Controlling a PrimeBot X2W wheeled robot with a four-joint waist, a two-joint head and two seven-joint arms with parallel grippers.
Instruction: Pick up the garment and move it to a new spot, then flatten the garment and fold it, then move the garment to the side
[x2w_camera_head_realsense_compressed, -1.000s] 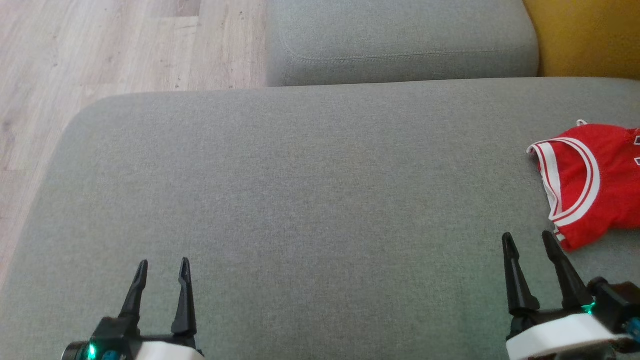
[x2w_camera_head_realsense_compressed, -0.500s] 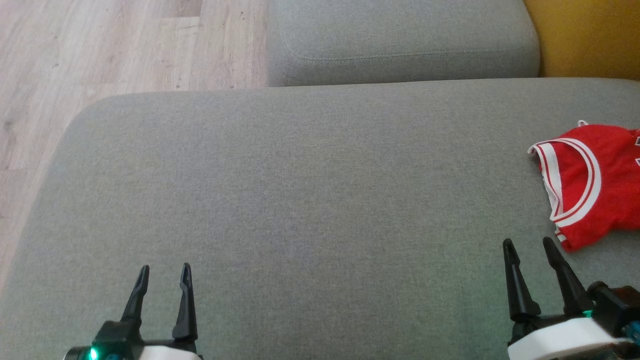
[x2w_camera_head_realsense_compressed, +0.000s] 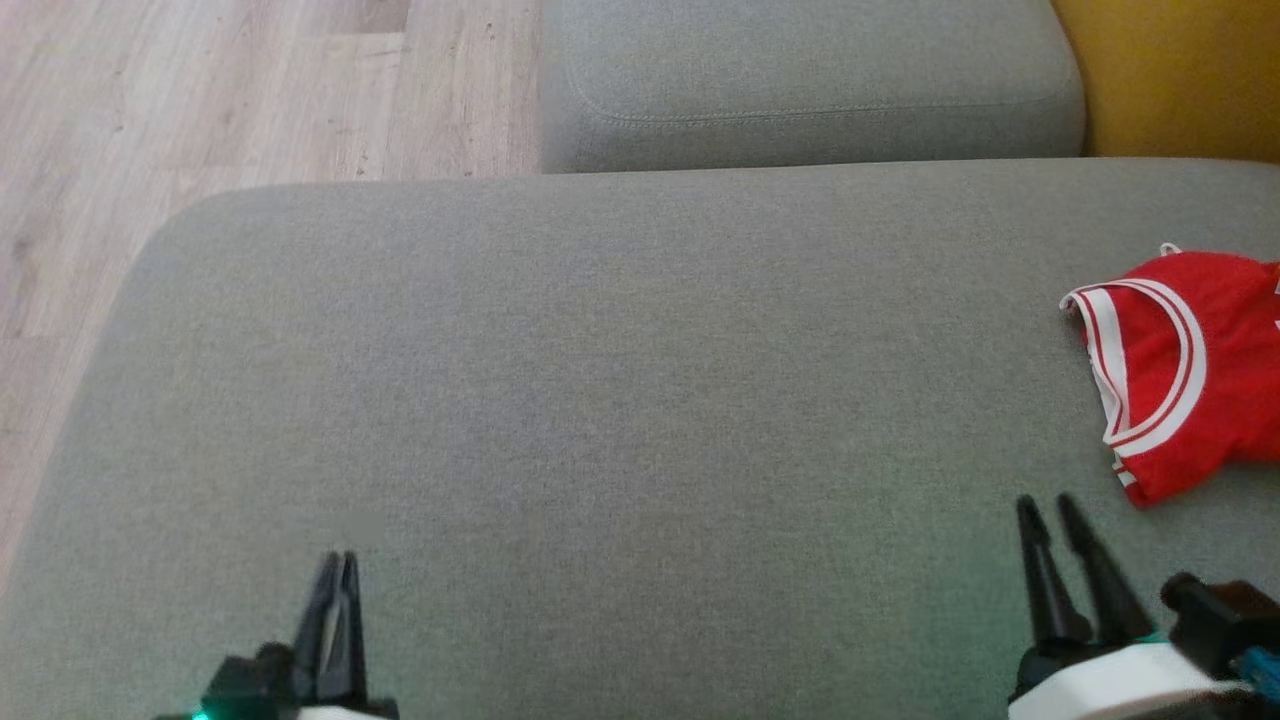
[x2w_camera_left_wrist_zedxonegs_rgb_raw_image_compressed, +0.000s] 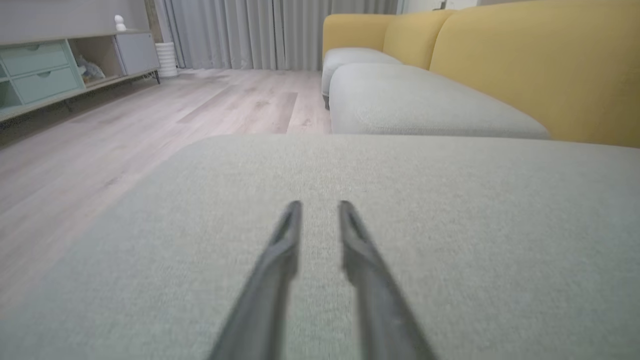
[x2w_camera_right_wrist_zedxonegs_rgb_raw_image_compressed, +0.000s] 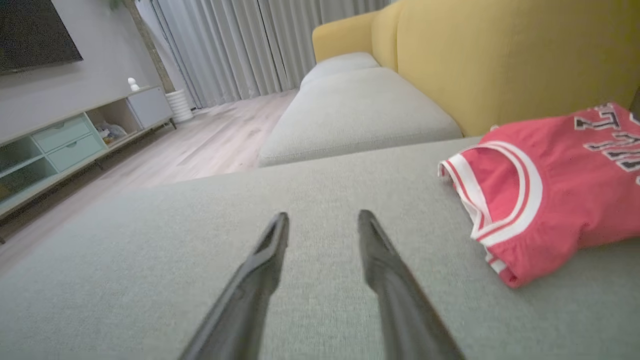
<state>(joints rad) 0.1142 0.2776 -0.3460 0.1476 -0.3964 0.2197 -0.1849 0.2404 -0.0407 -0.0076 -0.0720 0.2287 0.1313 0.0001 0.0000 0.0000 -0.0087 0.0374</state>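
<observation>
Grey woven cushion (x2w_camera_head_realsense_compressed: 600, 400), rumpled red jersey (x2w_camera_head_realsense_compressed: 1185, 400) banded white

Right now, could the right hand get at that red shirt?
Probably yes: the shirt lies just ahead and right of the right hand, with bare cushion between and nothing in the way.

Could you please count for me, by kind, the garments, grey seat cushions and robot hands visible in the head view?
Garments: 1 (red jersey)
Grey seat cushions: 2 (near cushion, far cushion)
Robot hands: 2 (left hand, right hand)
Total: 5
</observation>
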